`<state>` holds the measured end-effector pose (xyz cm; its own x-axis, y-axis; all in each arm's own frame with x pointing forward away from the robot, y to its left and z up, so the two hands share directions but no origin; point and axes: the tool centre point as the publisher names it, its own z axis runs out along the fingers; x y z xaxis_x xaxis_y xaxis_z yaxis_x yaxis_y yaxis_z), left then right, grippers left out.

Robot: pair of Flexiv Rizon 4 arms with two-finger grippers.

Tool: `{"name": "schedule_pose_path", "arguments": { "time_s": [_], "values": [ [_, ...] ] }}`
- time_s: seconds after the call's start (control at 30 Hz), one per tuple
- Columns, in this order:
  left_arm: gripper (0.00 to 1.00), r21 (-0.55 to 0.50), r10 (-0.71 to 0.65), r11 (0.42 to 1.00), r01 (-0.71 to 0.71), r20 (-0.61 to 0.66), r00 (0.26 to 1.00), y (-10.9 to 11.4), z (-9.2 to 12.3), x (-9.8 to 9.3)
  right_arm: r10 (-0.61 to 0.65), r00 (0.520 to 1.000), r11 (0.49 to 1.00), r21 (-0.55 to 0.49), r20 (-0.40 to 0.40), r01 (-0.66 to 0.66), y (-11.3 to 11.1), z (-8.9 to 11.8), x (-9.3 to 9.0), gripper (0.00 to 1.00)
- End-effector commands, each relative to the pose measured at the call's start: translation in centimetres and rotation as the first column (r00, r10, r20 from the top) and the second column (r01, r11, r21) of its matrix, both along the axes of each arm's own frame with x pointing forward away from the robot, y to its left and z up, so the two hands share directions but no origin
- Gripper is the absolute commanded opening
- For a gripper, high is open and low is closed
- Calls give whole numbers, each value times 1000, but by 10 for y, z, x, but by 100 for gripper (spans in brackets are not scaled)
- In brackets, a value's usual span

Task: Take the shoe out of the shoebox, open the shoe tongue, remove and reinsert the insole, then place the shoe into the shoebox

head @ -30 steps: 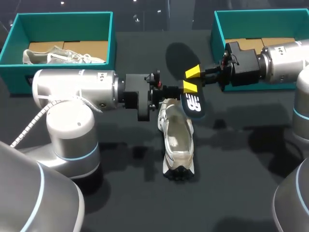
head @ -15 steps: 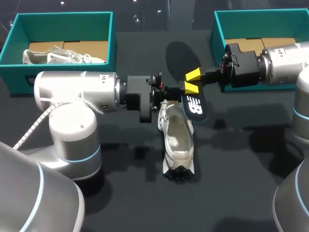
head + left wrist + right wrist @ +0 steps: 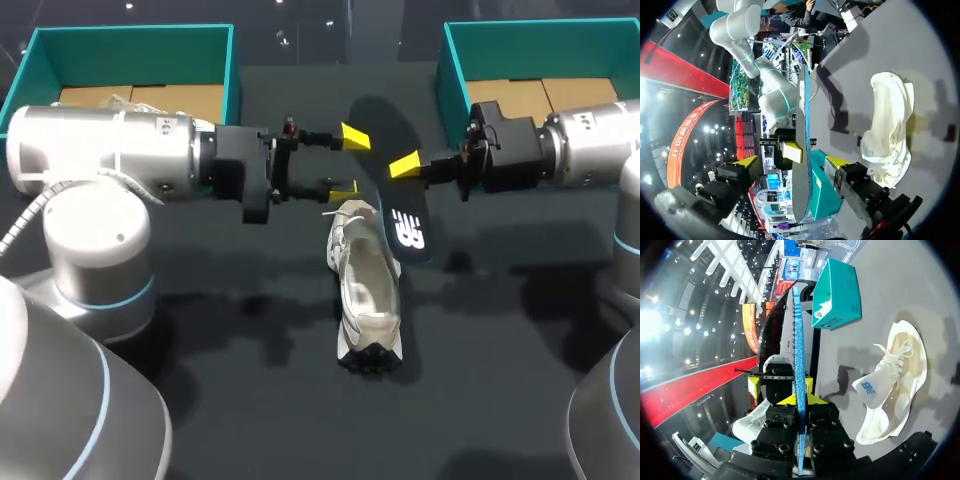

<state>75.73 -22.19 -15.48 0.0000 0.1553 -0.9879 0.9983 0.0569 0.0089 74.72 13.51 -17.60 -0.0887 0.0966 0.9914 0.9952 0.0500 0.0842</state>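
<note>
— So, what has changed for us just now?
— Our left claw has drawn back and up from the shoe. It is now wide open and carries nothing.
— And the insole?
— It is out of the shoe, held flat, pinched in our right claw just above the shoe, which lies on the counter between our arms.
— Then the removal looks done, and we think the reinserting comes next.
— Yes. Both forearms lie about level, and the claws face each other.

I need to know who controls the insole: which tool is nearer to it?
Right. The right tool is shut on the insole, holding it over the table. The left tool is open beside the insole and apart from it.
</note>
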Motion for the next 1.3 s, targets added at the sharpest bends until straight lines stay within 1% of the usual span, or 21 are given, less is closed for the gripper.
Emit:
{"name": "schedule_pose_path", "arguments": {
  "time_s": [0.03,0.27,0.47,0.57,0.67,0.7,0.73,0.77,0.8,0.83,0.87,0.9,0.97,1.0,1.03,1.1,1.3],
  "values": [
    [100,57,-19,998,19,-8,1000,29,10,0,-4,1000,1000,5,-11,4,5,-7,-3,0],
    [100,57,-19,998,19,-8,1000,29,10,0,-18,999,1000,4,-34,18,13,-16,-3,0],
    [100,57,-19,998,19,-8,1000,29,10,0,-35,999,999,21,-37,36,20,-25,-4,0],
    [100,57,-19,998,19,-8,1000,29,10,0,-40,999,999,22,-34,41,20,-26,-4,0],
    [100,133,-17,991,14,19,1000,32,22,9,-40,999,999,22,-34,41,20,-26,-4,0],
    [100,162,-20,987,21,-9,1000,32,26,13,-40,999,999,22,-34,41,20,-26,-4,0],
    [100,229,-20,973,27,-35,999,32,30,20,-40,999,999,22,-34,41,20,-26,-4,0],
    [100,273,-19,962,20,-8,1000,31,35,22,-40,999,999,22,-34,41,20,-26,-4,0],
    [100,287,-26,958,26,-4,1000,33,40,24,-40,999,999,22,-34,41,20,-26,-4,0],
    [100,332,-30,943,35,-19,999,32,45,26,-40,999,999,22,-34,41,20,-26,-4,0],
    [100,355,-39,934,42,-15,999,32,50,29,-40,999,999,22,-34,41,20,-26,-4,0],
    [100,363,-52,930,49,-3,999,32,55,31,-40,999,999,22,-34,41,20,-26,-4,0],
    [100,449,-51,892,46,-1,999,29,64,36,-40,999,999,22,-34,41,20,-26,-4,0],
    [100,484,-63,872,73,-38,997,28,67,38,-40,999,999,22,-34,41,20,-26,-4,0],
    [100,560,-59,825,69,-37,998,26,70,41,-40,999,999,22,-34,41,20,-26,-4,0],
    [100,607,-43,794,-37,117,992,28,81,43,-40,999,999,22,-34,41,20,-26,-4,0],
    [100,607,-43,794,-37,117,992,28,81,43,-40,999,999,22,-34,41,20,-26,-4,0]
  ]
}}
